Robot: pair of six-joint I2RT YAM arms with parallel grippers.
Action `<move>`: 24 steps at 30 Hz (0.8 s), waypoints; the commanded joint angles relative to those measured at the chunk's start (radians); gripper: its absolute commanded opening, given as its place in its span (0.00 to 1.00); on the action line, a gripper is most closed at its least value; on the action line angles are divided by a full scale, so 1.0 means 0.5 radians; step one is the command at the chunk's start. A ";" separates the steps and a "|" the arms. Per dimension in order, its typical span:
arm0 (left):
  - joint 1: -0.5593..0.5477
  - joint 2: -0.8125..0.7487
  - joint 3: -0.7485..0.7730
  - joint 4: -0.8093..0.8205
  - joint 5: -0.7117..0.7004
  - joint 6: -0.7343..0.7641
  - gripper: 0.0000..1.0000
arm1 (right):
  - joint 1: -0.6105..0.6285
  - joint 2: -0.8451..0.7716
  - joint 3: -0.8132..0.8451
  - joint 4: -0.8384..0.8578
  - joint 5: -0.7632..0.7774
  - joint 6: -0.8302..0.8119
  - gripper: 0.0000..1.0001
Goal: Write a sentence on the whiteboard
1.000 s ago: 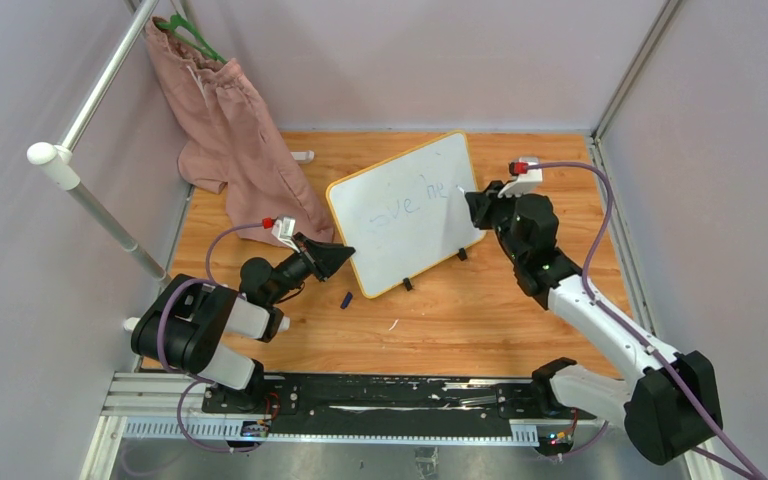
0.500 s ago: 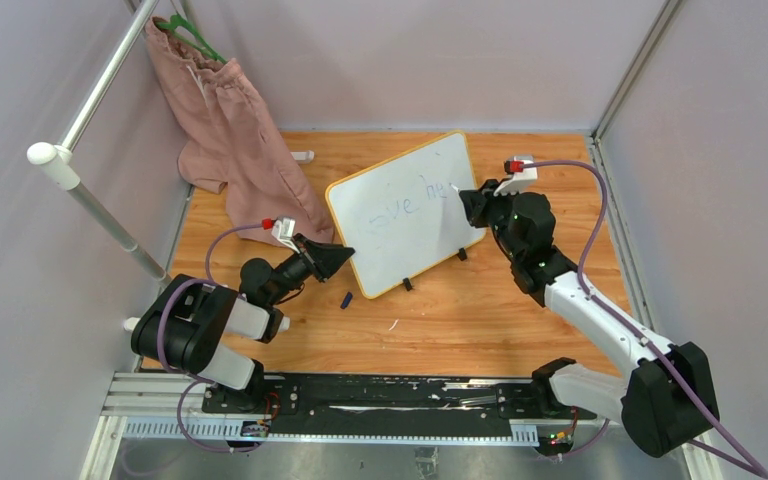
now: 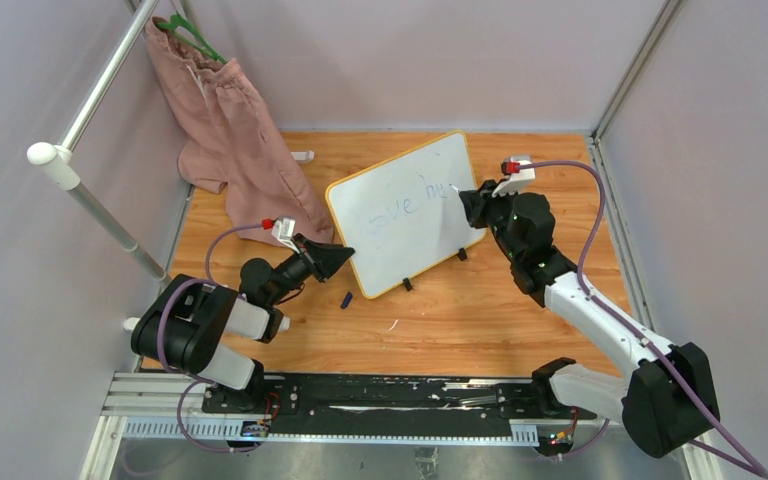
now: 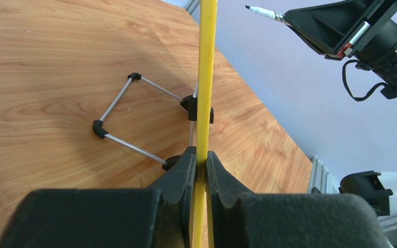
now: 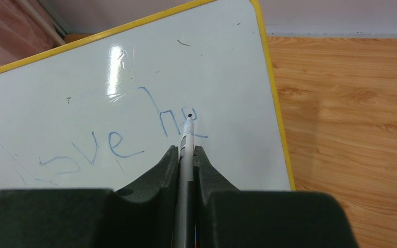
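Observation:
The whiteboard (image 3: 400, 225), white with a yellow frame, stands tilted on its black feet in the middle of the wooden table. Its bottom left edge (image 4: 207, 77) is pinched in my shut left gripper (image 3: 346, 256) (image 4: 201, 161). Faint blue strokes of the sentence (image 5: 116, 142) (image 3: 412, 205) read roughly "Love he". My right gripper (image 3: 466, 203) (image 5: 186, 152) is shut on a white marker (image 5: 187, 135). The marker's tip points at the last strokes of "he". From the left wrist view the marker tip (image 4: 265, 13) shows to the right of the board's edge.
A pink cloth (image 3: 230, 130) hangs from a green hanger on the metal rail (image 3: 100, 80) at the back left. A small dark cap (image 3: 346, 299) lies in front of the board. The board's wire stand (image 4: 129, 113) rests on the table behind it.
My right gripper with the marker has shifted slightly left and away along the board's upper right part, then held still. The left gripper has not moved.

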 commanded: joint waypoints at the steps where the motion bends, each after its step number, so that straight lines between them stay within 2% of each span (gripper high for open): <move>1: -0.017 -0.035 -0.016 0.123 -0.008 0.015 0.00 | 0.033 -0.042 0.014 0.035 0.010 -0.052 0.00; 24: -0.017 -0.036 -0.013 0.123 -0.004 0.008 0.00 | 0.046 0.038 0.093 -0.051 0.127 -0.003 0.00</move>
